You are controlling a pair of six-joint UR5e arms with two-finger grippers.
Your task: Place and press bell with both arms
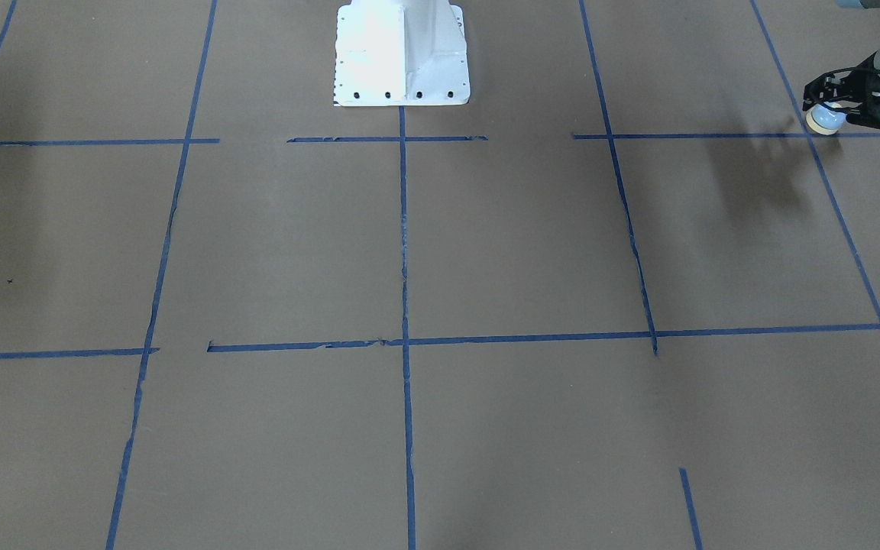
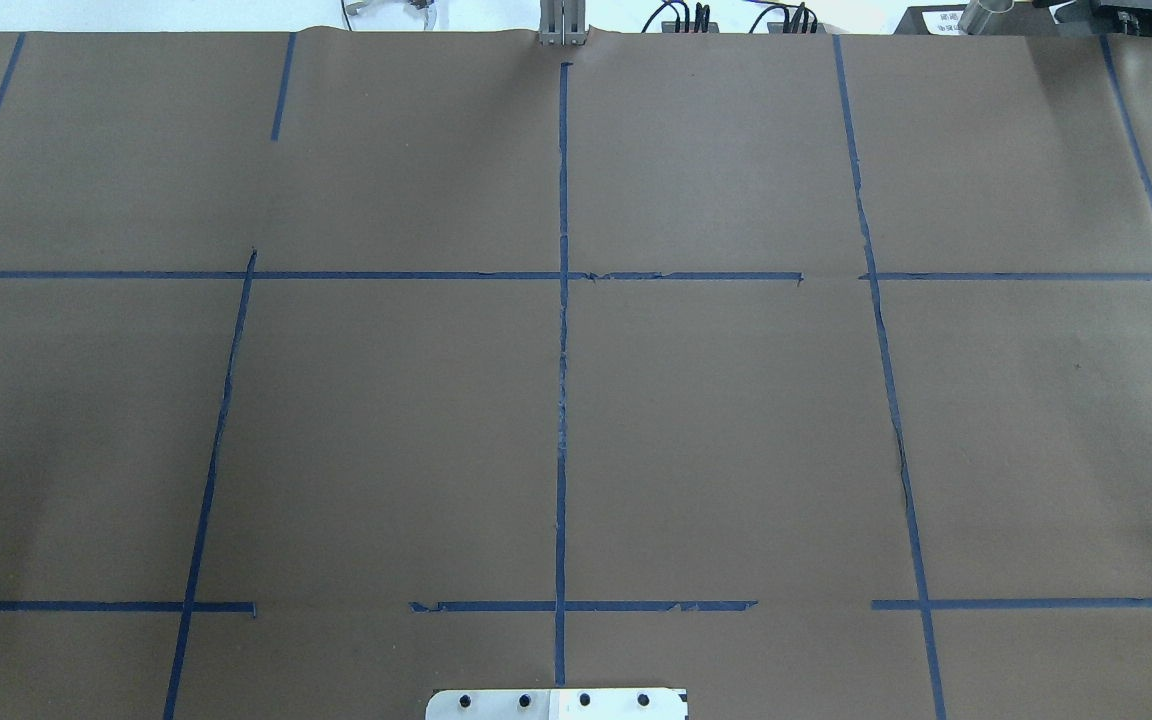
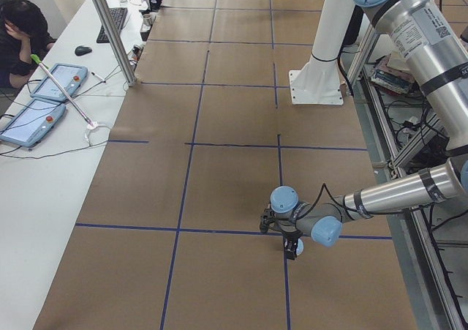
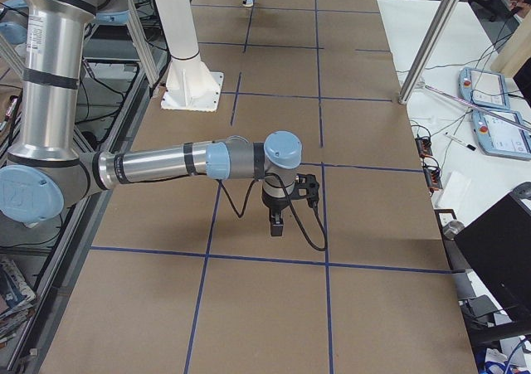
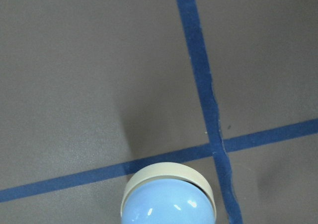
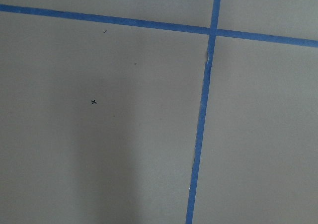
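Note:
The bell, light-blue dome with a cream rim, sits on the table under my left gripper at the table's far left end, close to a blue tape crossing. The left gripper is open over it. The left wrist view shows the bell at the bottom edge, with no fingers in sight. In the exterior left view the left gripper hangs low over the brown paper. My right gripper shows only in the exterior right view, pointing down over the paper; I cannot tell whether it is open or shut.
Brown paper with a blue tape grid covers the table. The white pedestal stands at the robot's side. A small black cross mark lies under the right wrist. An operator and tablets are at a side table.

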